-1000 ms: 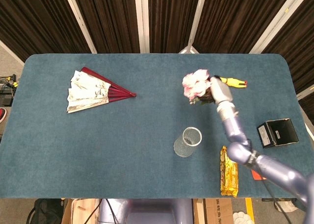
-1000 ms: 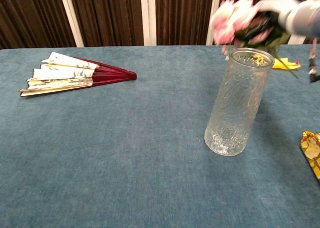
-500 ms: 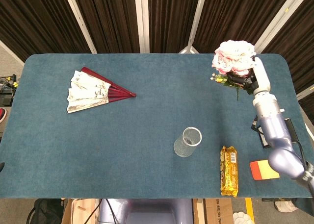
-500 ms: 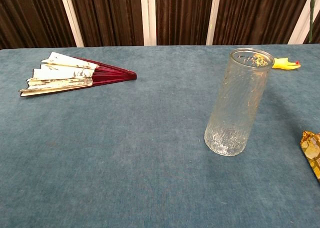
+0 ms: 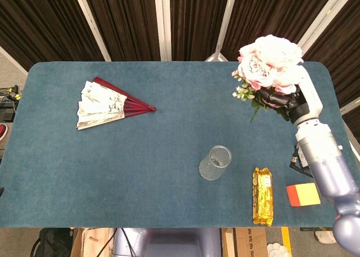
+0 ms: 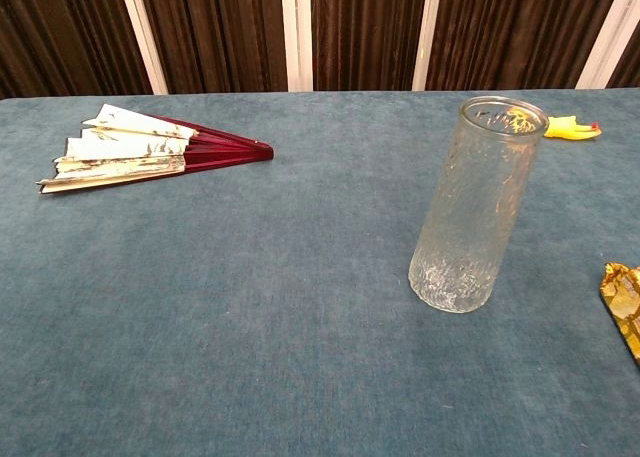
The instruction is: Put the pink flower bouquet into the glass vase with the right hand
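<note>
My right hand (image 5: 292,99) grips the pink flower bouquet (image 5: 269,61) by its stems, high above the table's far right part and close to the head camera. The blooms point up toward the camera, green sprigs trailing at their left. The glass vase (image 5: 215,163) stands upright and empty on the blue cloth, to the lower left of the bouquet in the head view. In the chest view the glass vase (image 6: 474,206) fills the right middle; neither the hand nor the bouquet shows there. My left hand is out of both views.
A folding fan (image 5: 107,104) lies at the far left. A gold snack packet (image 5: 262,195) lies right of the vase, with a red and yellow card (image 5: 303,194) beside it. A yellow toy (image 6: 570,129) lies behind the vase. A black box is mostly hidden behind my right forearm.
My right hand has lifted the bouquet higher, out of the chest view and toward the head camera, shifting from above the table's middle right to the far right.
</note>
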